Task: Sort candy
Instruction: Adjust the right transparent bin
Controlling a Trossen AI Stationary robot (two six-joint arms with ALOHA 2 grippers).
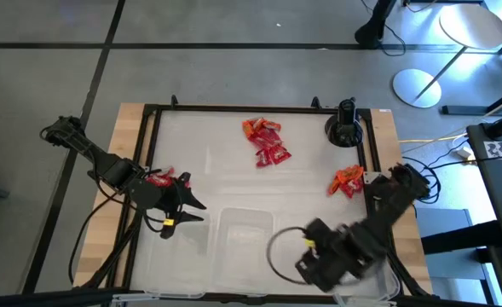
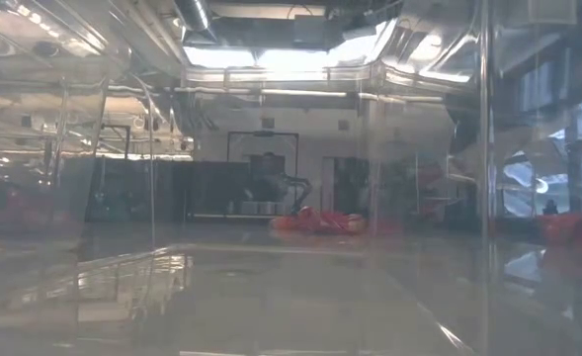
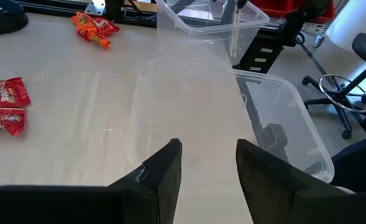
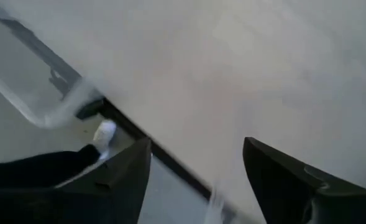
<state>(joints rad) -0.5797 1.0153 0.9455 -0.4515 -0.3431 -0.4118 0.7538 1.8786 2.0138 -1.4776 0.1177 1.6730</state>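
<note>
While both arms sit at the near edge of the table (image 1: 216, 170), the middle of the white surface lies bare, giving open room between the candy and the grippers. A dark frame (image 1: 152, 153) runs along the table's left, far and right edges.

The left gripper (image 1: 191, 209) hovers over the near-left part of the table, just inside the left frame rail, its fingers (image 3: 164, 177) set a moderate way apart with nothing between them. The right gripper (image 4: 195, 180) is raised at the near-right corner, over the table's edge, with its fingers (image 4: 276, 180) spread wide and holding nothing.

Three groups of candy show in the high view. One red cluster (image 1: 266, 141) lies at the far middle, several packets piled and touching; an exact count cannot be told. One small orange-and-red cluster (image 1: 346, 181) lies near the right rail, just beside the right arm. One red bit (image 1: 158, 178) shows at the left arm's wrist, against the left rail; it is candy, not part of the arm.

Two clear plastic bins (image 3: 276, 106) stand at the near edge, one in front of the left gripper and one (image 3: 207, 25) farther off. A black round object (image 1: 344, 126) sits at the far-right corner.
</note>
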